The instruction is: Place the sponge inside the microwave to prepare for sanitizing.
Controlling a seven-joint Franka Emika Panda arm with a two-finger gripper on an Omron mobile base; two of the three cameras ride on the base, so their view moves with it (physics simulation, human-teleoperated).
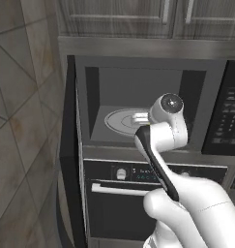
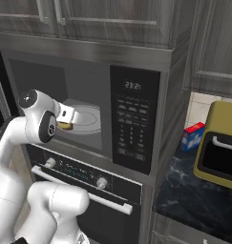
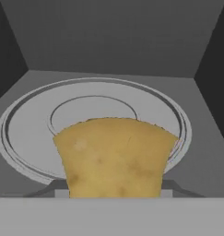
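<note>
Inside the cavity, left base view: the gripper (image 1: 138,117) sat mid-frame over the turntable (image 1: 120,121), with the arm's wrist blocking most of it. The microwave (image 1: 138,68) filled the upper half with its door swung open at left, so the arm had a straight reach in.
Below it, left base view: the oven (image 1: 109,203) with its bar handle ran along the lower centre, and a tiled wall (image 1: 22,121) took the left side.
Right base view, hold: the gripper (image 2: 67,116) was closed on the sponge (image 2: 65,126), a yellow sliver at centre left, just past the cavity's front edge. It looked carried, not yet set down.
Right base view, room: the keypad (image 2: 131,128) stood mid-frame, a yellow toaster oven (image 2: 217,143) at far right on a dark marble counter (image 2: 189,195), and a blue box (image 2: 191,136) beside it.
Hand view, sponge: the sponge (image 3: 114,156) took the lower centre, pinched narrow in the jaws, above the near edge of the turntable (image 3: 30,124).
Hand view, surface: the grey floor looked flat, so a release here should probably land it on the plate.
</note>
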